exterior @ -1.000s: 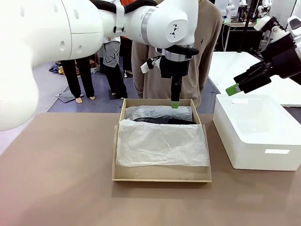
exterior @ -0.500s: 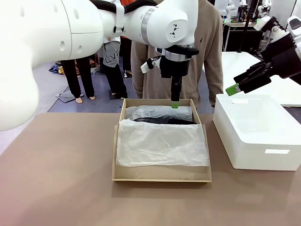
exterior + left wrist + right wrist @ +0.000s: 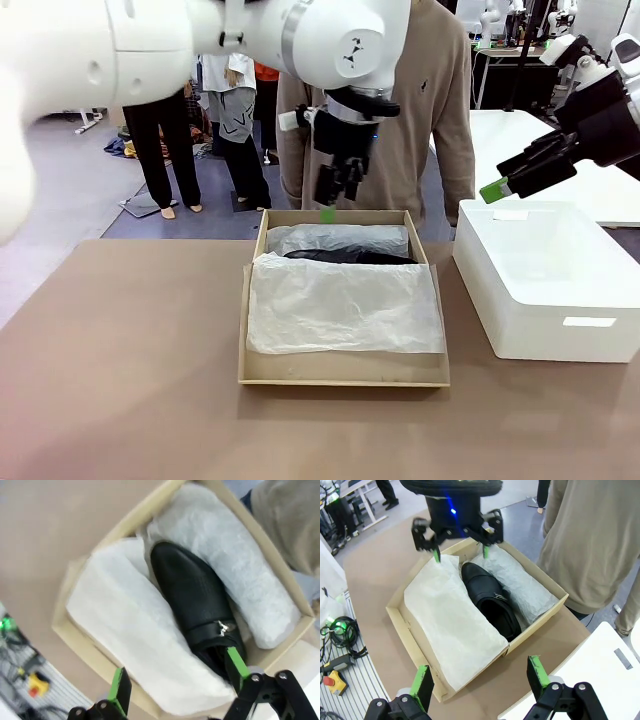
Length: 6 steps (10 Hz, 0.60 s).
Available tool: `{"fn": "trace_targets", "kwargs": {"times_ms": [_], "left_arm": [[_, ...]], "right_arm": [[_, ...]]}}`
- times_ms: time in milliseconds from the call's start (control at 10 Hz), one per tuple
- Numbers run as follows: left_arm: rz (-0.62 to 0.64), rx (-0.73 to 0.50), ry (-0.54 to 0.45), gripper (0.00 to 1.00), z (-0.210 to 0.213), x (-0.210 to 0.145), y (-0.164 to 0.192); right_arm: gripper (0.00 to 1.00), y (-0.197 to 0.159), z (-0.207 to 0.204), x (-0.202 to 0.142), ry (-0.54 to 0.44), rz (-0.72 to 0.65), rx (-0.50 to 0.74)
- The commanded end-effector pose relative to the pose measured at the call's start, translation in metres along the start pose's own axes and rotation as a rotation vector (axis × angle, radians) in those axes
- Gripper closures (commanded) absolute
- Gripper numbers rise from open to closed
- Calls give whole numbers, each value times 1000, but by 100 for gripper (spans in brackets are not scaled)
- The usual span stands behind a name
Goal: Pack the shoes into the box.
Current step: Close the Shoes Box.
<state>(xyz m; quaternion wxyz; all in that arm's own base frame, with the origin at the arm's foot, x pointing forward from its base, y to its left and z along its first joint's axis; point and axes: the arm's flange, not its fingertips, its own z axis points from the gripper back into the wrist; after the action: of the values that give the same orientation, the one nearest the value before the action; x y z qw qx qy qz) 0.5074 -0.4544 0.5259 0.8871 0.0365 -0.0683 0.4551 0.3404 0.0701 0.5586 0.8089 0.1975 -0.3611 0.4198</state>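
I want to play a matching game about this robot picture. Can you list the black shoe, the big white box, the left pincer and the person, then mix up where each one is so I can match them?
Things:
1. shoe
2. white box
3. left pincer
4. person

Places:
A. open, hanging above the shoebox
B. lying in the shoebox between sheets of white tissue
C. standing at the far side of the table
D. on the table, to the robot's right of the shoebox

Pairs: 1-B, 2-D, 3-A, 4-C
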Motion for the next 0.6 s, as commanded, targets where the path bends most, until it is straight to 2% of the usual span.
{"fn": "trace_targets", "kwargs": {"times_ms": [0,300,500], "left_arm": [[-245,-26,-75,0,9,30,30],[-649,-55,-68,0,16,75,64],[-807,-94,-56,0,14,101,86]], "right_arm": [[0,-1,0,0,-4,-1,0],[0,-1,0,0,-4,-1,0],[0,-1,0,0,-4,-1,0]]}}
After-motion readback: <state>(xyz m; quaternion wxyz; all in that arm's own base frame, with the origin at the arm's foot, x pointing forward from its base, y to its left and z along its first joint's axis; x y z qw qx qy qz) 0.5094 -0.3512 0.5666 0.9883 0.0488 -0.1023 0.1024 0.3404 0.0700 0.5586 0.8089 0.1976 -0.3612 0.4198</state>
